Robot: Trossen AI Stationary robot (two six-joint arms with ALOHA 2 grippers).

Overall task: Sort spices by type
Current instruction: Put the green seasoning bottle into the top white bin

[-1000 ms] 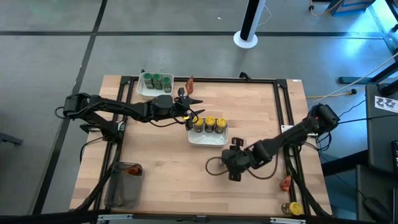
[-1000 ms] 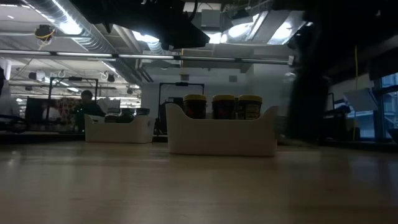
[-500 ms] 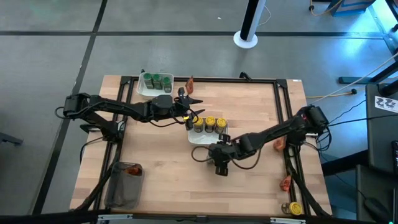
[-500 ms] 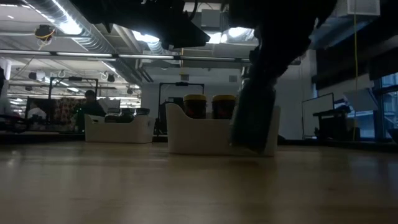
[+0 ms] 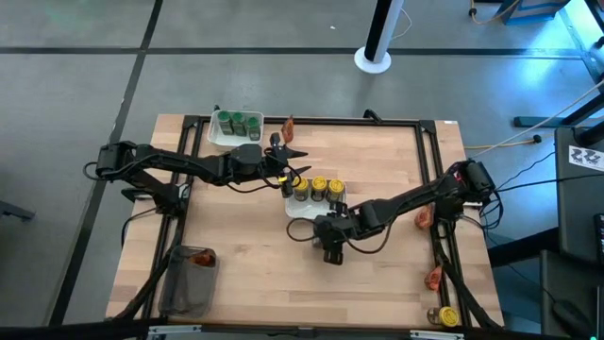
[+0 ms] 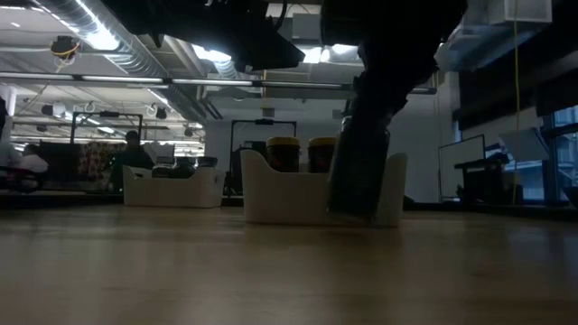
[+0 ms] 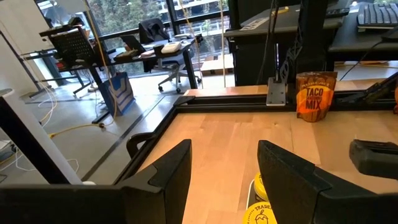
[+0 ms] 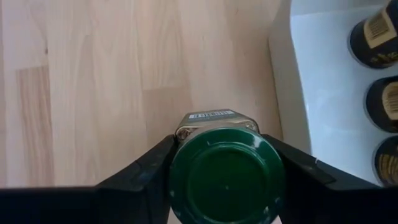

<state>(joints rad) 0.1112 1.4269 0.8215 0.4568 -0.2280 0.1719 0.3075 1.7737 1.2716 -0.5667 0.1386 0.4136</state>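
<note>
My right gripper is shut on a green-lidded spice jar, just off the near side of the white tray that holds three yellow-lidded jars. The low view shows this jar in front of that tray. My left gripper is open and hovers over the tray's far left corner, touching nothing. Yellow lids show below its fingers. A second white tray at the far left holds green-lidded jars. A red-orange packet stands at the far edge. My right gripper pinches the green-lidded jar between its two fingers, one on each side of the jar's upper body just under the lid. The fingers come from above, pointing down. In the low view the jar hangs clear of the table, slightly tilted.
A clear tub with a red packet inside sits at the near left corner. Along the table's right side lie two more packets and a yellow-lidded jar. A taco packet stands by the far rail. Bare wood lies near and left of the yellow tray.
My right gripper has carried the green-lidded jar toward the table's left and slightly toward the far edge, from near the table's middle right up to the near side of the yellow-jar tray. It moved quickly at first, then slowed. It has stayed shut on the jar.
</note>
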